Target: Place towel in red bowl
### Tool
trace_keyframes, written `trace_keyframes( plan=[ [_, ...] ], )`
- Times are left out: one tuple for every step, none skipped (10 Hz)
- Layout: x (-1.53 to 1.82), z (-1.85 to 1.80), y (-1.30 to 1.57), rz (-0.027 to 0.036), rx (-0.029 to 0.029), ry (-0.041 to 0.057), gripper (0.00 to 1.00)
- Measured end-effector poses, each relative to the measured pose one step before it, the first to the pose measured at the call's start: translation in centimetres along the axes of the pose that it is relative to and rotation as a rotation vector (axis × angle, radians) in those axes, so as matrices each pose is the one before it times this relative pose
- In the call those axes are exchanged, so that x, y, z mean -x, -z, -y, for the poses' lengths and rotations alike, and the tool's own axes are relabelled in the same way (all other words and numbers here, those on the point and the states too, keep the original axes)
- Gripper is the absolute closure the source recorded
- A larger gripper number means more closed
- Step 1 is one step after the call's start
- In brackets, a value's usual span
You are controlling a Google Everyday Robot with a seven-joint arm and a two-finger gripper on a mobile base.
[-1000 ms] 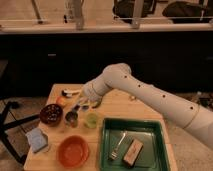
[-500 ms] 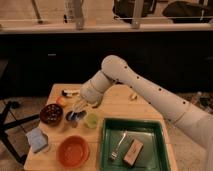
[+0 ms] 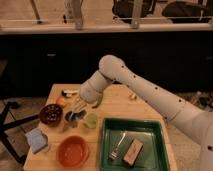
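My tool [image 3: 76,107] hangs over the table [image 3: 117,107], above the cup [image 3: 73,118]. Red bowl [image 3: 73,151] sits front-left; tray [image 3: 132,145] to its right; cloth [image 3: 38,139] to its left.

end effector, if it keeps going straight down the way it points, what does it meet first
Probably the towel, the small grey-blue cloth directly beneath the end effector. Depth is unclear, so it might instead land on the table just beside it, between the dark bowl and green cup.

Your single camera looked down from beside the table, facing the wooden table [image 3: 117,106] closely, gripper [image 3: 76,108] left of center.
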Motion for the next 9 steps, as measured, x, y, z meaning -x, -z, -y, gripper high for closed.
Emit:
trace_keyframes(
  plan=[
    [-0.162, -0.304, -1.363, -0.00277, 0.05355, -0.00512, 1.00],
    [0.377, -0.298, -1.401, -0.00395, 0.07063, -0.00002, 1.00],
    [0.721, 0.107, -0.966, 0.00043, 0.03913, 0.00722, 1.00],
    [1.202, 0.097, -0.882, -0.00805, 0.03589, 0.00563, 1.00],
    [0.890, 0.214, -0.313, -0.00951, 0.01906, 0.00563, 1.00],
    [0.799, 0.303, -0.448, -0.00452, 0.01717, 0.00759, 1.00],
    [0.683, 0.119, -0.334, -0.00946, 0.00995, 0.00462, 1.00],
    [0.461, -0.026, -0.326, -0.01442, 0.00203, 0.00007, 1.00],
    [0.526, -0.140, -0.389, -0.01612, -0.00337, -0.00037, 1.00]
  ],
)
